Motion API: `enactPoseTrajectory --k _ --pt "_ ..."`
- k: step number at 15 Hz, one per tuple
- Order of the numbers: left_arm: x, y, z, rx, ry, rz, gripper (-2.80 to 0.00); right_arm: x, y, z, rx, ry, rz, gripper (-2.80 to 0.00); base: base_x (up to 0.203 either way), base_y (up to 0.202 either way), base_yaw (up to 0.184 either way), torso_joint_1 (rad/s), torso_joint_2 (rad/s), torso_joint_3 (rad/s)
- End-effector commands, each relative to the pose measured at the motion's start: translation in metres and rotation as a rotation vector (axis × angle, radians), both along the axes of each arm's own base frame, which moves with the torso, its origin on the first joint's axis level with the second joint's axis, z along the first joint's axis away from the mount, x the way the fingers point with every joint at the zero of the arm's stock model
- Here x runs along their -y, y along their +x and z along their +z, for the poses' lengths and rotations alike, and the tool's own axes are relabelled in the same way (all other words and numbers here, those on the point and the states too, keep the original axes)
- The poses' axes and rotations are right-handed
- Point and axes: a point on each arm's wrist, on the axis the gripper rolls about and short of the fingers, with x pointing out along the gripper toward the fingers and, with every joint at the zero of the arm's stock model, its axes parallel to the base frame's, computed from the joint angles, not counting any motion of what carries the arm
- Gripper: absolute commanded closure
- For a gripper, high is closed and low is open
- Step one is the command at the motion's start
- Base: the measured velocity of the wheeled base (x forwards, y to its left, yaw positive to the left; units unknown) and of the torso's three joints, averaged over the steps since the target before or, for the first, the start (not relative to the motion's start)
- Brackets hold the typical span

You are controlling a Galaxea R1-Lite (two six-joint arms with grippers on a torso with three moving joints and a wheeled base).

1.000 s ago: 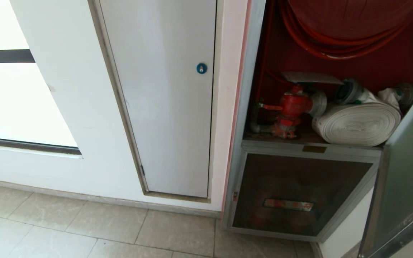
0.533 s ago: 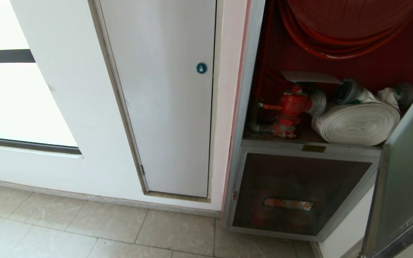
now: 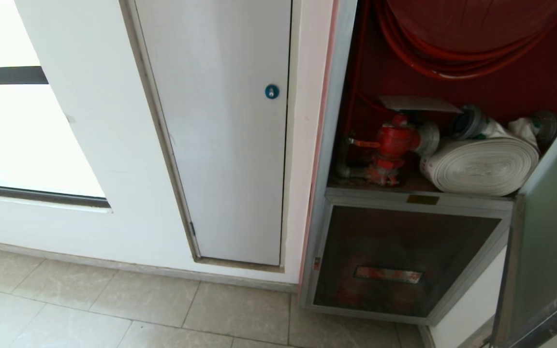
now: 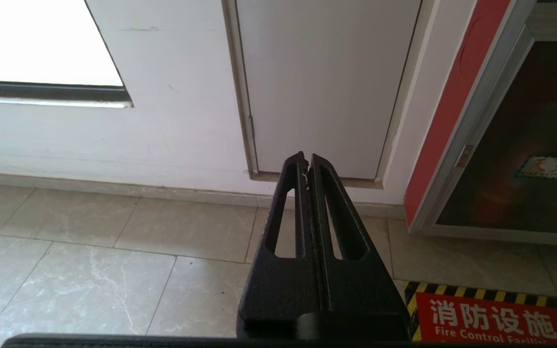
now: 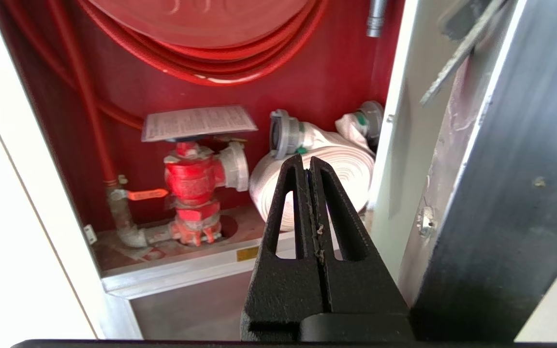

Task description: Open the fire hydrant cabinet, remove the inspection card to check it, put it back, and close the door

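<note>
Red steel cabinet [image 5: 341, 72] — flat printed inspection card [image 5: 198, 122] atop valve [image 5: 191, 181].

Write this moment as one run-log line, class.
door: open | inspection card: lying atop red valve | right hand: shut, empty, outside cabinet | left hand: shut, parked

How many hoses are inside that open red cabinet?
2. A red hose is coiled on the reel at the top of the fire hydrant cabinet; a white rolled hose lies on its floor beside the red valve. Others may be hidden.
</note>
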Motion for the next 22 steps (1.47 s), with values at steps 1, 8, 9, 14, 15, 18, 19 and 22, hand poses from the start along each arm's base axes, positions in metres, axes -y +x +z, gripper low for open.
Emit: enactPoseTrajectory --k 1,8,9,14,15,18,19,22 --pt "0.0000 0.0001 0.0000 -0.001 0.000 0.000 0.00 0.0022 -0.0016 -0.0007 0.003 0.003 -0.013 0.00 0.000 0.000 0.000 0.000 0.00 0.000" --pt "0.0000 0.0001 0.0000 -0.001 0.000 0.000 0.00 0.0064 -0.0022 -0.0039 -0.003 0.000 -0.040 0.00 0.000 0.000 0.000 0.000 0.00 0.000" --pt "0.0000 0.0002 0.0001 -0.002 -0.001 0.000 0.00 0.0078 -0.0022 -0.0037 -0.001 0.001 -0.050 0.00 0.000 0.000 0.000 0.000 0.00 0.000" --pt "0.0000 0.0001 0.0000 -0.001 0.000 0.000 0.00 0.0095 -0.0030 -0.0081 -0.010 -0.004 -0.058 0.00 0.000 0.000 0.000 0.000 0.00 0.000" --pt "0.0000 0.0001 0.0000 -0.001 0.000 0.000 0.00 0.0098 -0.0034 -0.0079 -0.009 -0.003 -0.059 0.00 0.000 0.000 0.000 0.000 0.00 0.000" --pt "0.0000 0.0001 0.0000 -0.001 0.000 0.000 0.00 0.0107 -0.0053 -0.0075 -0.003 -0.001 -0.056 0.00 0.000 0.000 0.000 0.000 0.00 0.000" --pt "0.0000 0.0001 0.0000 -0.001 0.000 0.000 0.00 0.0109 -0.0057 -0.0073 -0.001 -0.001 -0.053 0.00 0.000 0.000 0.000 0.000 0.00 0.000" --pt "0.0000 0.0001 0.0000 -0.001 0.000 0.000 0.00 0.0105 -0.0059 -0.0055 0.011 -0.007 -0.030 0.00 0.000 0.000 0.000 0.000 0.00 0.000"
